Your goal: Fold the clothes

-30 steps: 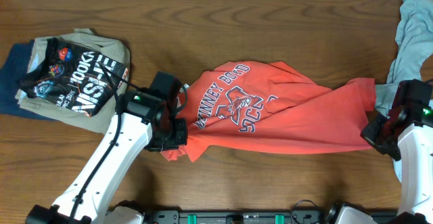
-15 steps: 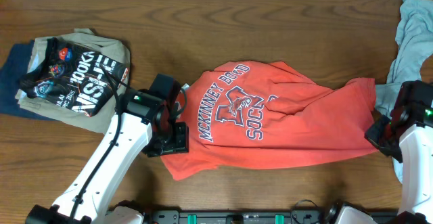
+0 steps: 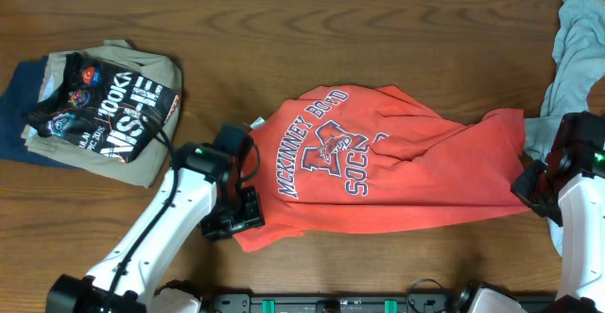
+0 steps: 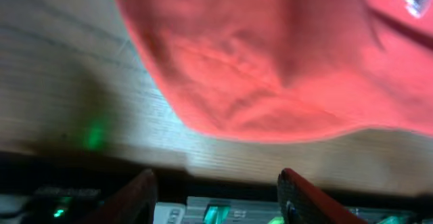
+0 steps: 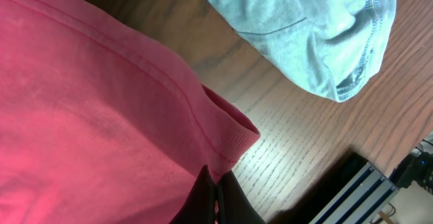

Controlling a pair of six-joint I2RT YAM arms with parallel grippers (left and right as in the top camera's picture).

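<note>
The left gripper [image 4: 216, 182] stands open and empty, just off the T-shirt's [image 3: 378, 176] left corner near the worktop's [image 3: 284, 29] front edge. The right gripper [image 5: 215, 197] is closed, pinching the shirt's right edge. The shirt lies print-up across the worktop's middle.

Dark brown wood-grain table [image 3: 312, 20] under soft, even light, long streaks of grain

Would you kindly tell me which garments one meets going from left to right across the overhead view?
Folded pile topped by a black shirt with white print → red-orange short-sleeved T-shirt with navy-and-white lettering → crumpled pale grey garment.
</note>
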